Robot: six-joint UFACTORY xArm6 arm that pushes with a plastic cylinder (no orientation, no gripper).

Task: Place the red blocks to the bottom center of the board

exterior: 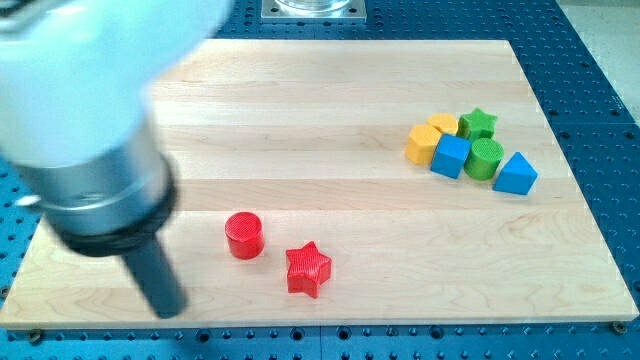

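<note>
A red cylinder (pixel 243 235) stands on the wooden board (pixel 330 120) at the view's lower left of centre. A red star (pixel 308 269) lies just to its lower right, a small gap between them. My tip (pixel 172 310) is near the board's bottom left edge, to the left of and below the red cylinder, touching no block. The arm's large blurred body covers the view's top left.
A tight cluster sits at the view's right: two yellow blocks (pixel 424 142) (pixel 443 125), a green star (pixel 478 123), a blue cube (pixel 451 156), a green cylinder (pixel 484 159) and a blue triangular block (pixel 516 174). A blue perforated table surrounds the board.
</note>
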